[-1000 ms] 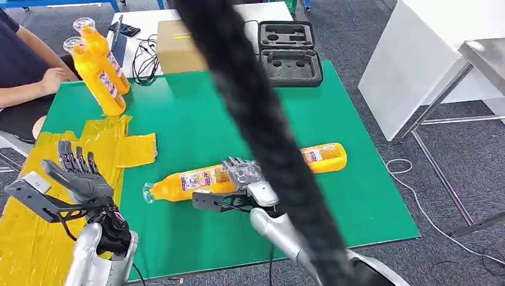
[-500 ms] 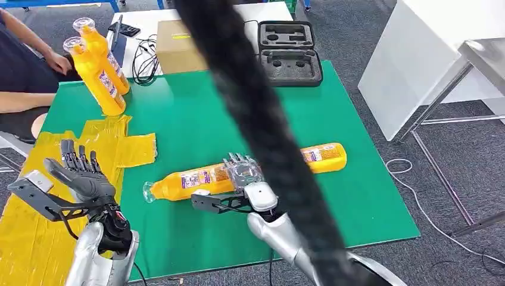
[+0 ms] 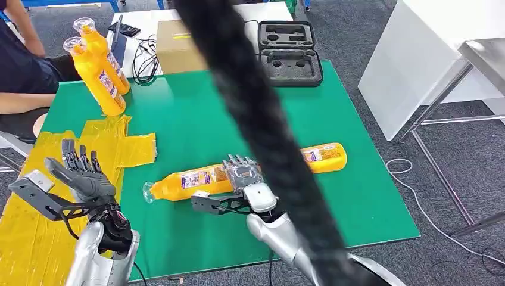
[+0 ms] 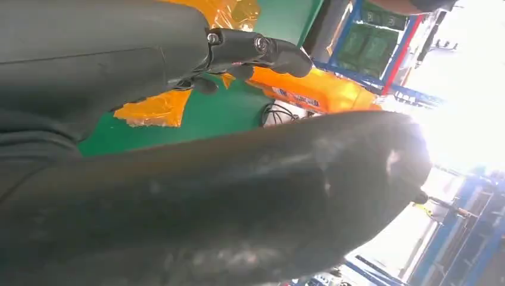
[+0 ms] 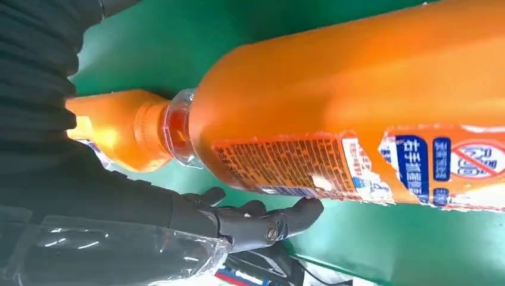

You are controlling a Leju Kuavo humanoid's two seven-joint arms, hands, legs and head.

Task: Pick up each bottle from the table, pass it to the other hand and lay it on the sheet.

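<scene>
An orange bottle (image 3: pixel 187 181) lies on the green table (image 3: pixel 196 119), its clear cap pointing left. My right hand (image 3: pixel 242 177) is at its base end: fingers (image 3: pixel 238 164) lie over the bottle and the thumb (image 3: pixel 208 203) stretches along its near side, apart from it. In the right wrist view the bottle (image 5: pixel 357 83) sits between thumb and spread fingers (image 5: pixel 262 223), not clamped. A second bottle (image 3: pixel 324 157) lies to the right, partly behind a black cable. My left hand (image 3: pixel 83 176) hovers open over the yellow sheet (image 3: pixel 30 250). Two more bottles (image 3: pixel 98 74) stand at the far left.
A thick black cable (image 3: pixel 262 131) crosses the head view diagonally. A person (image 3: pixel 21 71) sits at the table's left. Behind the table are a cardboard box (image 3: pixel 178 47), a black foam case (image 3: pixel 289 50) and wires. A white table (image 3: pixel 429 53) stands to the right.
The person's hand has drawn back from the table's left edge. My right hand has settled slightly nearer over the bottle's base. The left hand has barely shifted.
</scene>
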